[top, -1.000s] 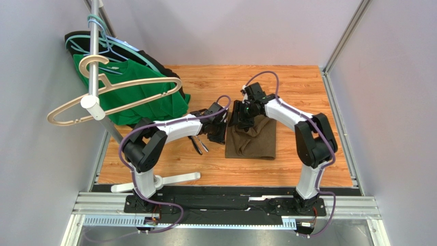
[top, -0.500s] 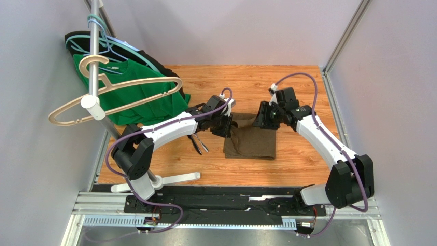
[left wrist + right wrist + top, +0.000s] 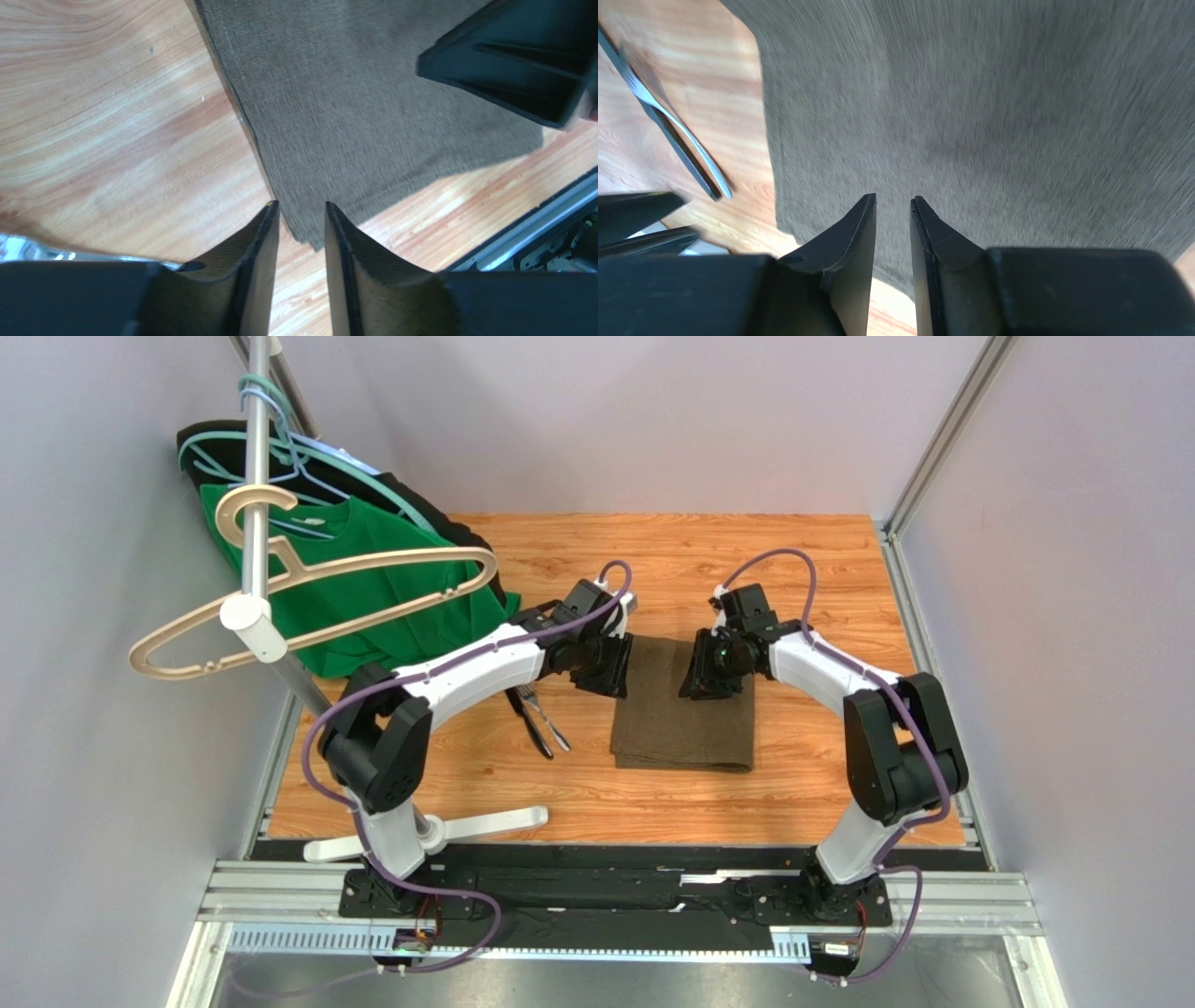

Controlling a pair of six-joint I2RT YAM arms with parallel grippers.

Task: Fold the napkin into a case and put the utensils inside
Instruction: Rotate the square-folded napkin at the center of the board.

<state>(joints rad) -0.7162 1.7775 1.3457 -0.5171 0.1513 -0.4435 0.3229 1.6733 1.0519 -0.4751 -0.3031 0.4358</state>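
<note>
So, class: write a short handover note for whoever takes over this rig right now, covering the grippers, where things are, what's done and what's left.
Left gripper: jaws narrowly parted, empty, above the napkin, at its left edge.
Right gripper: jaws narrowly parted, empty, above its middle.
The napkin lies flat on the table; utensils lie left of it, apart.
Done: nothing certain; no narrow pouch yet.
Left: fold, then slip utensils inside.

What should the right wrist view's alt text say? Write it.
An olive-brown napkin fills most of the frame, flat on a wooden table. The right gripper, dark fingers slightly parted, points at it; utensils lie at left.
</note>
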